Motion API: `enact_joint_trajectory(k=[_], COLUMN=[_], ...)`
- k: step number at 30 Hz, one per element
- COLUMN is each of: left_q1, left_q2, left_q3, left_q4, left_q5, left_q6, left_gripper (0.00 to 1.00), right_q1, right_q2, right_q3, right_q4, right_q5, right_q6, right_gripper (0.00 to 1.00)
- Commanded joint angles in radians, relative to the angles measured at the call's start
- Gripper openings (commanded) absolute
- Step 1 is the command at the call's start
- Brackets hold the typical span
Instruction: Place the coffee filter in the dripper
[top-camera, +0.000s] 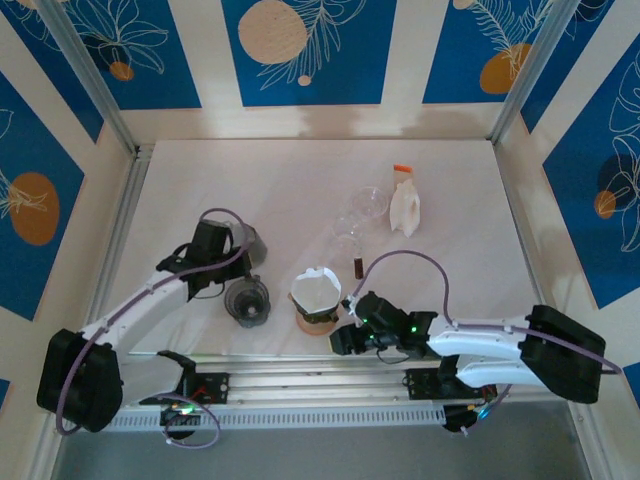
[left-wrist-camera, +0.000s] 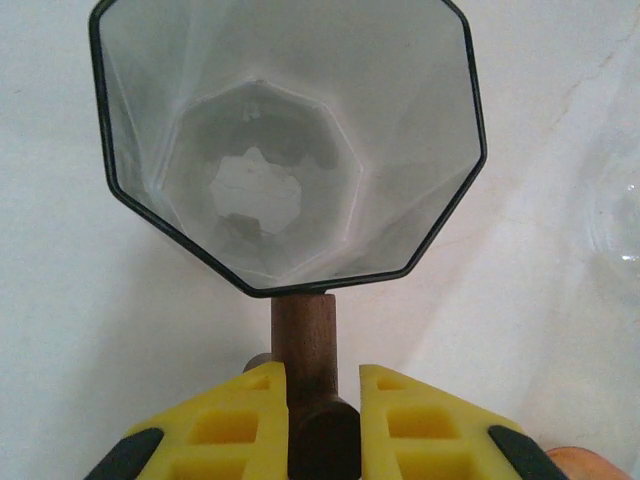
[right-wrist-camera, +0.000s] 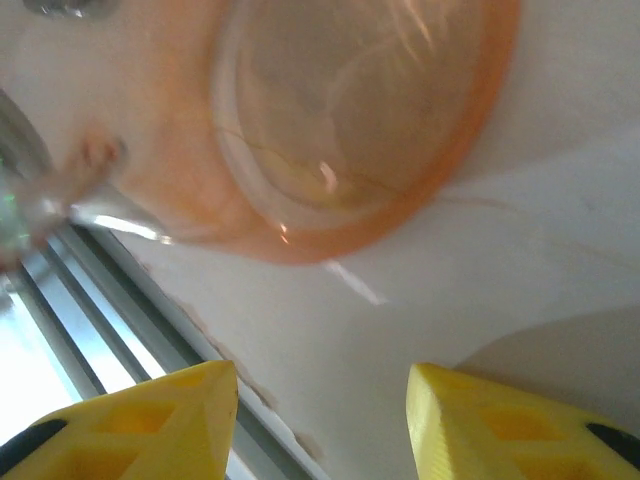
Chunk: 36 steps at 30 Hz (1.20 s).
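The left gripper (left-wrist-camera: 320, 374) has its jaws closed tight on the wooden handle (left-wrist-camera: 303, 335) of the dripper (left-wrist-camera: 290, 150), which stands empty on the table. It is a clear faceted cone with a dark rim, and the bare opening at its bottom is visible from above. With the dripper steadied this way, the step in hand looks to be fetching the paper.

Just to the right of the dripper is the coffee filter (top-camera: 316, 289). It is a white paper cone, open at the top and holding its folded shape, seated upright in an orange stand (top-camera: 316, 322). It is not yet in the dripper.

Further right of the dripper and a little nearer the arms' bases, the right gripper (right-wrist-camera: 320, 372) hovers beside the stand. Its jaws are roughly half open with nothing between them, and in the wrist view the orange base looms close and blurred ahead of the fingers.

The next move probably calls for a light pinch on the filter's upper wall, since thin paper will crumple or slip under a hard grip. The filter would then be lifted clear of the stand, carried leftward, and lowered point-first into the dripper's mouth.

Well to the right of the dripper and further back are clear glassware (top-camera: 368, 203) and a white jug (top-camera: 405, 208)
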Motion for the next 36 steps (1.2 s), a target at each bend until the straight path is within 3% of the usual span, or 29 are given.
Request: enact_joint_trajectory(k=[1, 26, 36], left_q1=[0.019, 0.082, 0.101], left_q2=[-0.028, -0.111, -0.11], left_q3=[-0.014, -0.037, -0.032], left_q4=[-0.053, -0.146, -0.163], left_q5=[0.023, 0.043, 0.048], left_q6=[-0.016, -0.01, -0.01], left_gripper=[0.08, 0.06, 0.05], right_q1=[-0.004, -0.148, -0.24], right_q2=[0.074, 0.469, 0.644], right_q3=[0.011, 0.259, 0.432], right_q4=[0.146, 0.369, 0.4], right_q5=[-0.015, 0.057, -0.01], right_q6=[0.009, 0.002, -0.033], right_gripper=[0.49, 0.45, 0.43])
